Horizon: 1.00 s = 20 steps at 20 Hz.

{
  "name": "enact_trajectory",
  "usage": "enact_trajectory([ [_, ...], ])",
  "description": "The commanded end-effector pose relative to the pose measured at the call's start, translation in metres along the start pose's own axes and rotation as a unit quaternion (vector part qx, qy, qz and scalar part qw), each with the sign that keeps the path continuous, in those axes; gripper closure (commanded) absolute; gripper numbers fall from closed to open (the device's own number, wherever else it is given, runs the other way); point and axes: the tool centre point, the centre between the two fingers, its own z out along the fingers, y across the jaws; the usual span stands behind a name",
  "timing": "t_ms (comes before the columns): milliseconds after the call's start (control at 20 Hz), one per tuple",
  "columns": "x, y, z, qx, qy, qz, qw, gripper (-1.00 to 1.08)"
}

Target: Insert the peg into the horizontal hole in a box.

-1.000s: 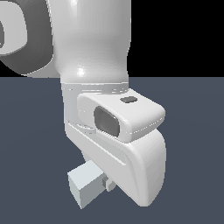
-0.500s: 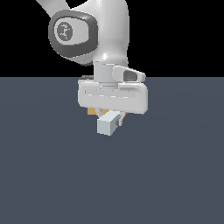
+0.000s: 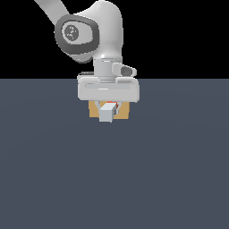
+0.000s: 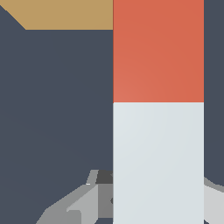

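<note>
The peg (image 3: 106,113) points at the exterior camera with its white end, a sliver of red-orange showing behind it. My gripper (image 3: 108,106) hangs under the white hand and is shut on the peg. Right behind stands the tan box (image 3: 125,111), showing on both sides of the peg. The hole is hidden by the peg. In the wrist view the peg (image 4: 158,131) runs from white to red-orange between my grey fingers (image 4: 76,205), and a strip of the box (image 4: 65,14) lies beside its red part. The peg's red tip is cut off by the frame.
A flat dark blue-grey floor (image 3: 170,170) spreads all around the box. The white arm (image 3: 100,33) rises above the hand.
The hand has carried the peg away from the exterior camera toward the box. It looks smaller now, and the tan box shows on both sides behind the peg.
</note>
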Motion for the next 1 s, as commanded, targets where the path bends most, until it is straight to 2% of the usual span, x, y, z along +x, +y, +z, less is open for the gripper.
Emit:
enact_trajectory([
  [0, 0.000, 0.000, -0.002, -0.001, 0.000, -0.002, 1.0000, 1.08],
  [600, 0.003, 0.000, -0.002, -0.001, 0.000, -0.002, 1.0000, 1.08],
  [950, 0.042, -0.002, -0.003, -0.001, 0.000, -0.002, 1.0000, 1.08],
])
